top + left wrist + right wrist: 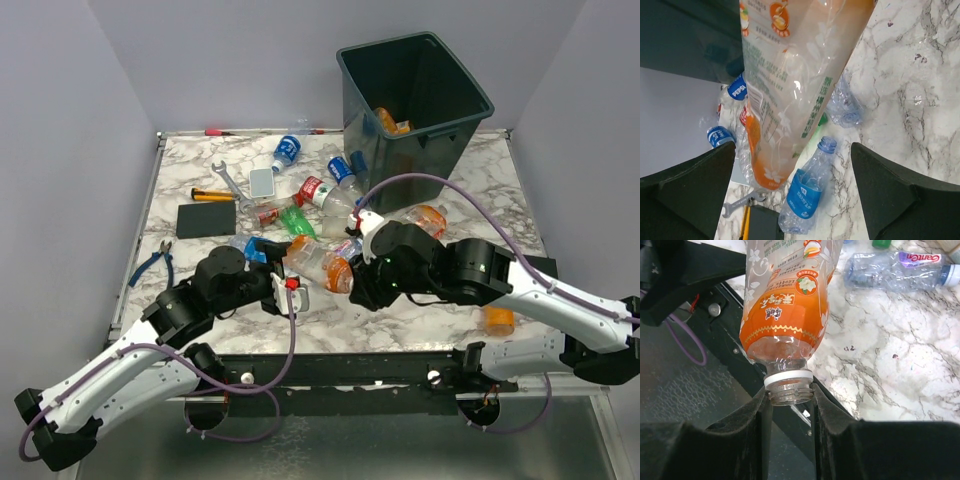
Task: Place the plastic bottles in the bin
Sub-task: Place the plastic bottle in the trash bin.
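Right tool (789,395) clenched on orange bottle (785,315) at its uncapped neck; long axis roughly level over table (420,310), base pointing between released left tool (792,150) fingers, untouched.

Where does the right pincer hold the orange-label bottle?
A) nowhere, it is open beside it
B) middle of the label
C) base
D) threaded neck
D: the right wrist view shows the right pincer shut on the orange-label bottle at its capless threaded neck, the body sticking out past the fingertips.
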You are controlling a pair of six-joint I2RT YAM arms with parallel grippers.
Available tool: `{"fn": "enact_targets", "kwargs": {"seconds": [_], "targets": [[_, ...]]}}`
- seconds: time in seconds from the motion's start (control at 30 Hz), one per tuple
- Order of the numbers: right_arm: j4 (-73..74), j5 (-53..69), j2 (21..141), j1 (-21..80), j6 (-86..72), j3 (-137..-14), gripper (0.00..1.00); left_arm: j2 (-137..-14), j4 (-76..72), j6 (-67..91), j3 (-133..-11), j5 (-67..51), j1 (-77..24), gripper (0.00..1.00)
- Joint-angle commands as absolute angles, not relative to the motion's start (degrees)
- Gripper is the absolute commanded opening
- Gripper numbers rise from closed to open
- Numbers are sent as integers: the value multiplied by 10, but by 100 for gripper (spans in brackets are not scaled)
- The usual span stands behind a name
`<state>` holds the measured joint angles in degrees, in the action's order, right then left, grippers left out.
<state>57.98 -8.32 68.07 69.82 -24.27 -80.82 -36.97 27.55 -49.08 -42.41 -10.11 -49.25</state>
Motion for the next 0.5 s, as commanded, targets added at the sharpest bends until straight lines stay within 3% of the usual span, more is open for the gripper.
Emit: {"fn": "enact_targets", "kwargs": {"seconds": [0.0, 0.23, 0.37, 0.47], "targets": [[589, -44, 700, 702, -220, -841, 0, -375, 250, -523, -425, -96, -498, 96], [572, 5, 710, 703, -216, -860, 0, -375, 176, -510, -398, -80, -497, 81], [560, 37, 714, 702, -214, -868, 0, -378, 149, -499, -387, -71, -498, 64], [556, 48, 715, 702, -214, -877, 0, -372, 133, -491, -375, -72, -497, 44]]}}
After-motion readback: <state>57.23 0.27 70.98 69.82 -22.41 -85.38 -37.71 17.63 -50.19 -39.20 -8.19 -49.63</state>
